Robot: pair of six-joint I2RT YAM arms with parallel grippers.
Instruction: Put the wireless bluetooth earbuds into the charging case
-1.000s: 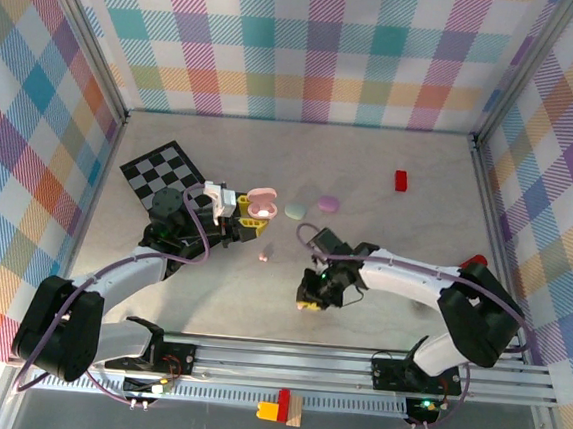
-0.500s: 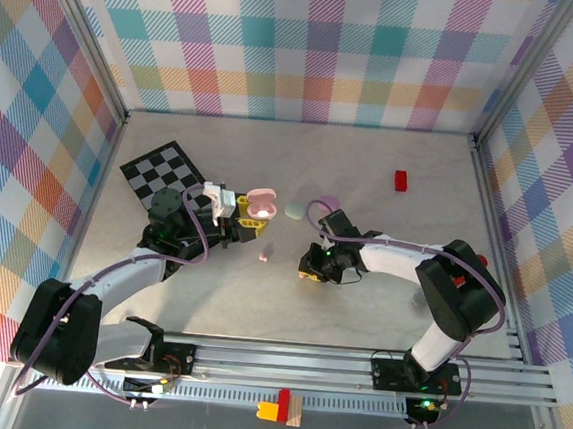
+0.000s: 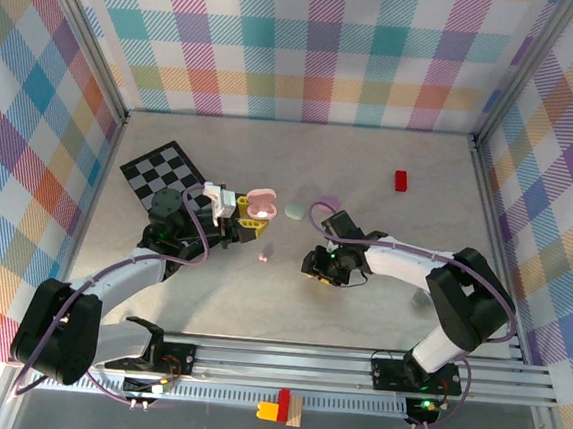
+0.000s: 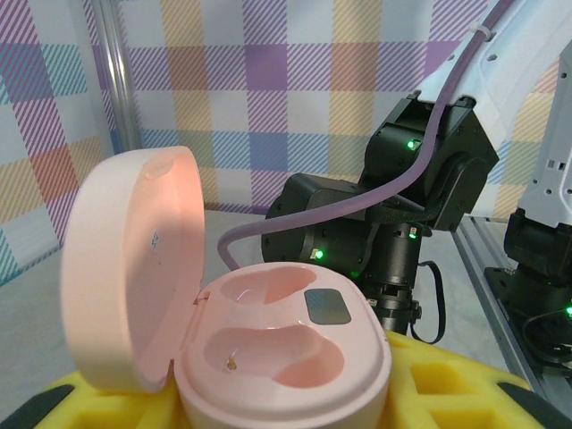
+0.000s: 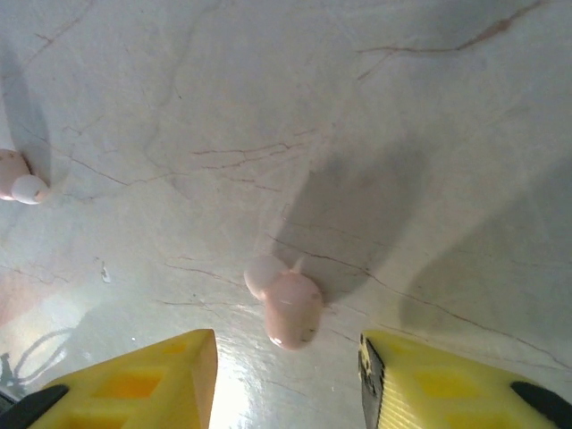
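My left gripper [image 4: 286, 407] is shut on the base of an open pink charging case [image 4: 281, 344], its lid [image 4: 134, 268] tipped back to the left. Both wells are empty. From above, the case [image 3: 260, 204] sits left of centre on the left gripper [image 3: 250, 221]. A pink earbud [image 5: 288, 306] lies on the table between the spread yellow fingers [image 5: 147, 380] of my right gripper [image 5: 286, 375], which is open and not touching it. A second pink earbud [image 5: 18, 179] lies further left, also seen from above as the small pink earbud [image 3: 264, 257] left of the right gripper [image 3: 317, 268].
A mint case [image 3: 295, 211] and a purple case [image 3: 328, 202] lie closed behind the right gripper. A red block [image 3: 401, 180] sits at the back right and a checkered board [image 3: 167, 174] at the back left. Plaid walls enclose the table.
The right gripper has moved away from the near edge toward the table's middle and its jaws have opened. The left arm and the case have stayed put.
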